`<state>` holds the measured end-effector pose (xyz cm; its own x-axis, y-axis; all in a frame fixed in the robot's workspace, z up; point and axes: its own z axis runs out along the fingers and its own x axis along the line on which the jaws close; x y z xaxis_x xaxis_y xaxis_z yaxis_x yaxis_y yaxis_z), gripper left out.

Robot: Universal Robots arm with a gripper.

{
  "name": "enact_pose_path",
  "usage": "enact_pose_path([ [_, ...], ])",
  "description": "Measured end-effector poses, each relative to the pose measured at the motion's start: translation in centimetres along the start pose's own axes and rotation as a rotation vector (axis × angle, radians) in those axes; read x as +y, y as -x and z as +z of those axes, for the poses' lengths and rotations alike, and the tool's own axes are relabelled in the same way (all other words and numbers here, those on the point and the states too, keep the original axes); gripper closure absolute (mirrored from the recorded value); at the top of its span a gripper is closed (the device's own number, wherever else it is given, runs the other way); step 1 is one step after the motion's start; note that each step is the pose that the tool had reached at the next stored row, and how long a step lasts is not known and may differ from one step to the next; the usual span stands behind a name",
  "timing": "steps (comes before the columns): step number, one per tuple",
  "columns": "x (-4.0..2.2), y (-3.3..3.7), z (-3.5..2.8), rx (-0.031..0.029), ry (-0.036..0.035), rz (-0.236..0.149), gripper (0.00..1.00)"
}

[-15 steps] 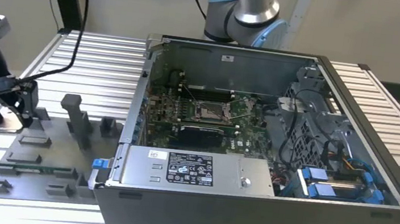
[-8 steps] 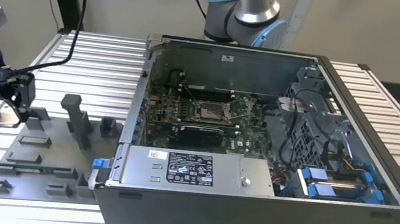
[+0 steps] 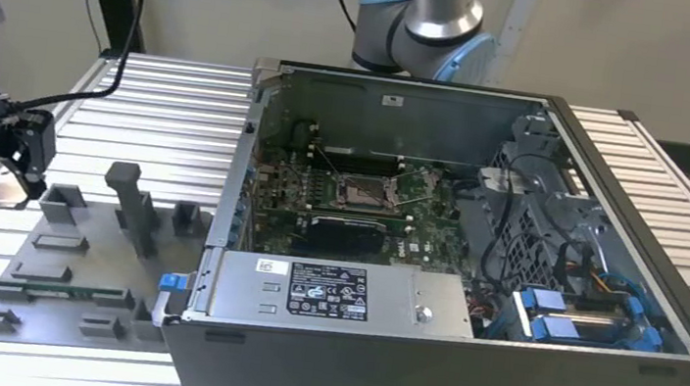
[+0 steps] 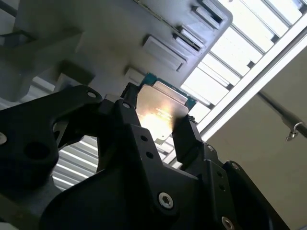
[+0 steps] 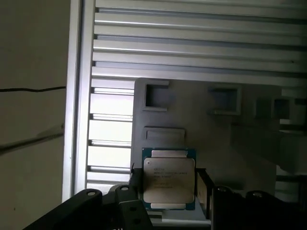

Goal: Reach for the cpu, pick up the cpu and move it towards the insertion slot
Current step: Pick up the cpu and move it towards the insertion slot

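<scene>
The cpu, a flat square chip with a silvery top and a thin green rim, sits between the black fingers of my gripper, which press on its two opposite edges. In the second wrist view the cpu is seen held in front of the grey fixture plate, the gripper shut on it. In the exterior view my gripper hangs at the exterior view's left, over the far left corner of the fixture plate. The insertion slot, a silver-framed socket on the green board, lies inside the open computer case, well off toward the exterior view's right.
The open computer case has tall walls, a power supply box at its front and cables and blue drive bays on its right. Upright grey blocks rise from the fixture plate between gripper and case. Slatted metal table all around.
</scene>
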<state>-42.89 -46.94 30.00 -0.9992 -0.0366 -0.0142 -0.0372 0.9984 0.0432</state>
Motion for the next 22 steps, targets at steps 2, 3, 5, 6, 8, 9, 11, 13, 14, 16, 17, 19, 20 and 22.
enact_pose_path([
  [2,0.02,0.01,-0.46,0.0000,0.0000,0.000,1.00],
  [3,0.03,0.01,-0.68,0.0000,-0.0001,0.000,1.00],
  [5,0.05,0.02,-1.08,0.0001,-0.0003,0.000,1.00],
  [6,0.06,0.02,-1.29,0.0001,-0.0004,0.000,1.00],
  [8,0.07,0.03,-1.71,0.0001,-0.0006,0.000,1.00],
  [9,0.08,0.03,-1.94,0.0001,-0.0006,0.000,1.00],
  [11,0.10,0.03,-2.41,0.0001,-0.0008,0.000,1.00],
  [13,0.12,0.04,-2.86,0.0001,-0.0008,0.000,1.00],
  [14,0.13,0.04,-3.11,0.0000,-0.0008,0.000,1.00],
  [16,0.15,0.05,-3.54,0.0000,-0.0007,0.000,1.00],
  [17,0.16,0.06,-3.76,0.0001,-0.0010,0.000,1.00],
  [19,0.18,0.07,-4.19,0.0002,-0.0016,0.000,1.00],
  [20,0.20,0.07,-4.38,0.0001,-0.0019,0.000,1.00],
  [22,0.23,0.07,-4.79,0.0001,-0.0028,0.000,1.00],
])
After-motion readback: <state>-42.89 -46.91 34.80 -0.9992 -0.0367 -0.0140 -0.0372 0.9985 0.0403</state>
